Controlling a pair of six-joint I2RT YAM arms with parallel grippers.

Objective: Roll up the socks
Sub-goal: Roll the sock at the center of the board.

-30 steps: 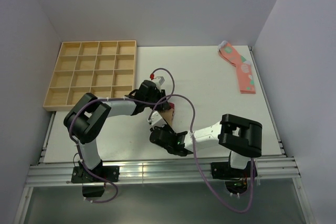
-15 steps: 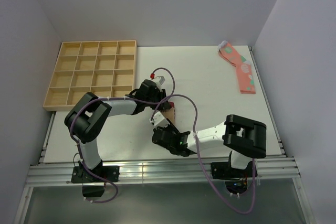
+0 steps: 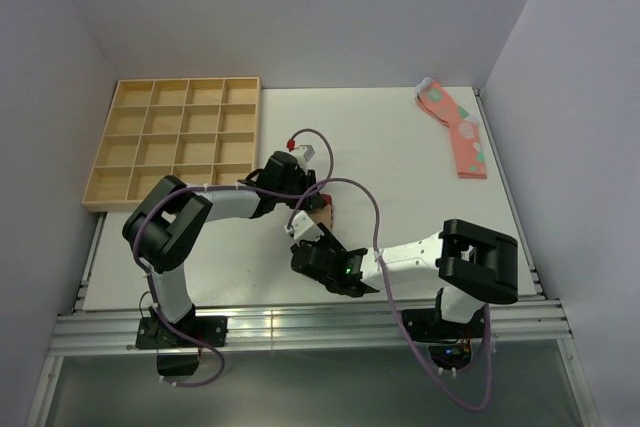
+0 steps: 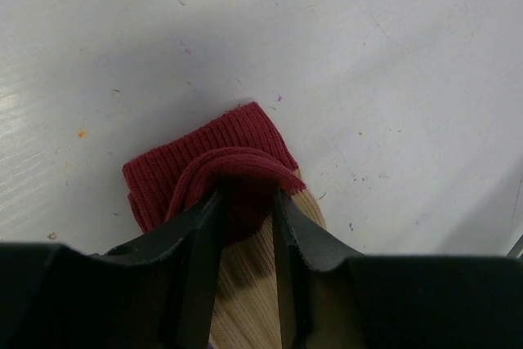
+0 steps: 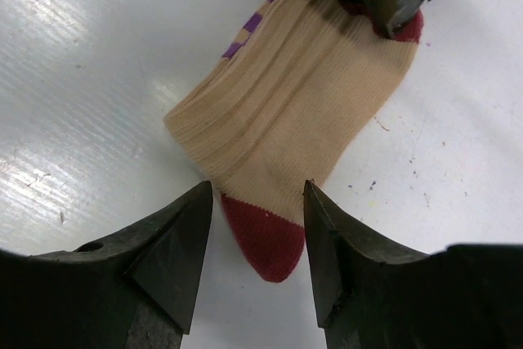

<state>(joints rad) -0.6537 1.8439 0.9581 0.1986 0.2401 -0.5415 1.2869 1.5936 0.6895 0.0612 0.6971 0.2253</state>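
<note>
The tan sock (image 5: 294, 104) lies on the white bench (image 3: 420, 177) near its middle, between the two wrists, with purple stripes showing along one edge. The left fingers (image 4: 288, 239) are clamped on a bunched fold of its dark red end — the knit is squeezed between them. The right fingers (image 5: 327, 243) stand parted and open, flanking the sock's other dark red end without pinching it.
</note>
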